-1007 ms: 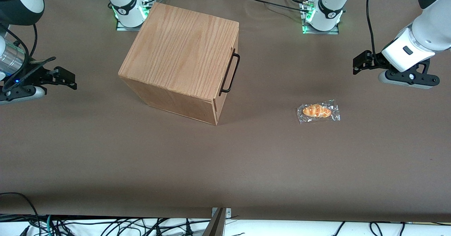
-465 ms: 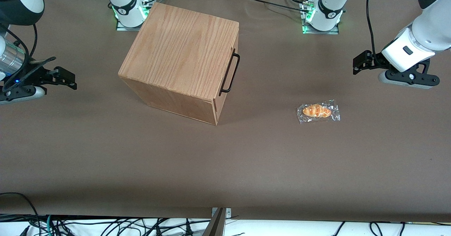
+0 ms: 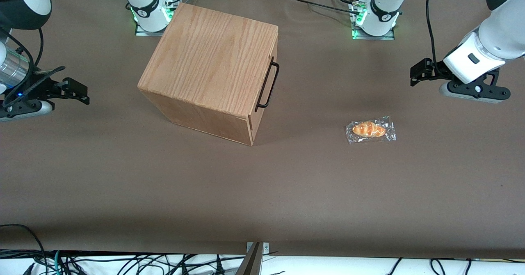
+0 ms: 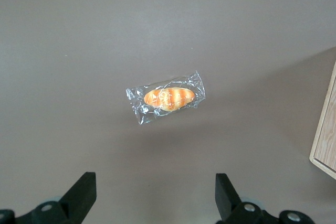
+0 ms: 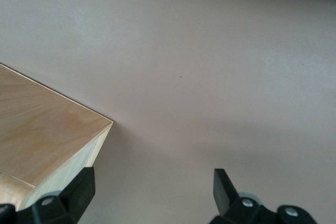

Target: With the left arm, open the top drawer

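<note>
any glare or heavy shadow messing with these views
Front view: soft shadow beside the wooden box under the top drawer handle; the wrapped bread glints slightly. Left wrist view: broad shadow beside the box, wrapper shiny, open gripper dark, empty.

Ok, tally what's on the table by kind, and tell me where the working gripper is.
Wooden drawer box: 1
Black wire handle on its top drawer, shut: 1
Wrapped bread roll: 1
Total: 3
The gripper hangs open above the table, toward the working arm's end, touching nothing.

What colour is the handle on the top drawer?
Black; the handle shows best in the front view. The gripper hangs open, apart from it.
</note>
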